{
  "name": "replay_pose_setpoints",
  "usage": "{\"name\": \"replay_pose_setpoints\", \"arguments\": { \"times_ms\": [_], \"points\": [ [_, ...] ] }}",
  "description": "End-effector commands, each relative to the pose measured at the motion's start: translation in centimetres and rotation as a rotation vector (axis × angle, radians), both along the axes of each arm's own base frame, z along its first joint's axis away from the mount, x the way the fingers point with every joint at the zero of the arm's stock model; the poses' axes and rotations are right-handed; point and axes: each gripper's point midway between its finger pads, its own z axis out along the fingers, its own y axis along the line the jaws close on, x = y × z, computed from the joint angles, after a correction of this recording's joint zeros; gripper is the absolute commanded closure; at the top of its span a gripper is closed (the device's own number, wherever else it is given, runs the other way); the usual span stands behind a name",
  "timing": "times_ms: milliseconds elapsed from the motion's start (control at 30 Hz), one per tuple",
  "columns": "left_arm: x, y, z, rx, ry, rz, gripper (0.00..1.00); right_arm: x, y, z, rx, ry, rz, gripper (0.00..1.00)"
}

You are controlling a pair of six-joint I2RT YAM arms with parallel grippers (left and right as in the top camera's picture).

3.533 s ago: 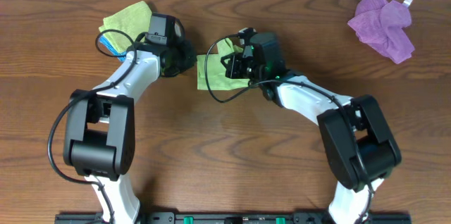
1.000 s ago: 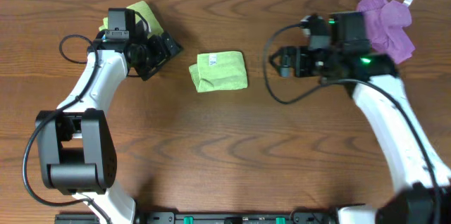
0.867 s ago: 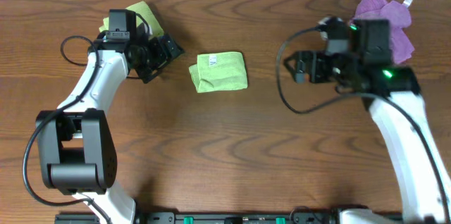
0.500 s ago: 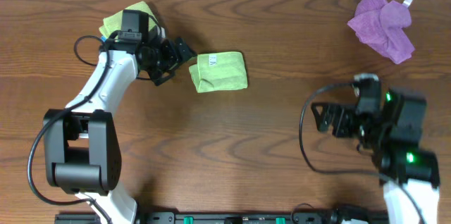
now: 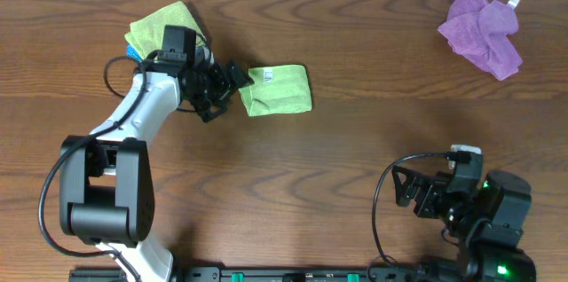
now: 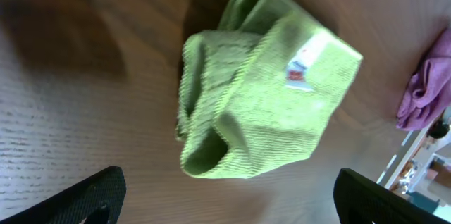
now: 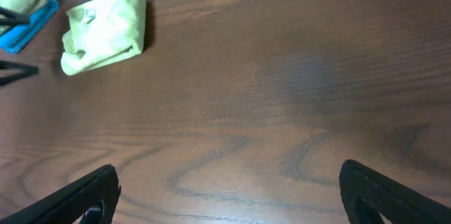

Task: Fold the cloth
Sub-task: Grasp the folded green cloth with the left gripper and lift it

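The cloth [image 5: 277, 90] is a lime-green towel lying folded into a small thick rectangle at the table's upper middle, its white label [image 5: 267, 75] facing up. My left gripper [image 5: 224, 93] is open right at the cloth's left edge, touching nothing. In the left wrist view the cloth [image 6: 264, 104] fills the centre, its label [image 6: 303, 69] showing, beyond the wide-apart gripper [image 6: 229, 210]. My right gripper [image 5: 404, 191] stands open and empty low at the near right. From the right wrist view the cloth [image 7: 106, 30] is far off at the upper left of that gripper [image 7: 229, 203].
A second green cloth [image 5: 160, 27] lies at the back left on something blue [image 5: 133, 52], behind my left arm. A crumpled purple cloth [image 5: 484, 29] sits at the back right. Bare wood lies between the cloth and my right gripper.
My left gripper has moved slightly toward the near side by the folded cloth's edge. My right arm has drawn back from the folded cloth to the near right of the table.
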Motion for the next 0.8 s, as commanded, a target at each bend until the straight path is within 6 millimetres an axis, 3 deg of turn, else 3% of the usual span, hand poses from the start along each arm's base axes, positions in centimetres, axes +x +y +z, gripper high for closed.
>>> {"name": "replay_pose_setpoints", "arguments": {
  "times_ms": [0,433,533,767],
  "points": [
    [-0.8,-0.7,-0.2,-0.032,0.022,0.027,0.04,-0.1,0.0,0.0,0.018,0.0,-0.015,0.01],
    [-0.8,-1.8,-2.6,-0.114,-0.003,0.133,0.0,-0.1,0.0,0.0,0.018,0.0,-0.015,0.01],
    [-0.9,-1.8,-3.2,-0.131,-0.006,0.156,0.07,-0.1,0.0,0.0,0.018,-0.001,-0.015,0.01],
    [-1.4,-2.4,-3.8,-0.124,-0.01,0.16,0.09,-0.1,0.0,0.0,0.018,-0.001,-0.015,0.01]
  ]
}}
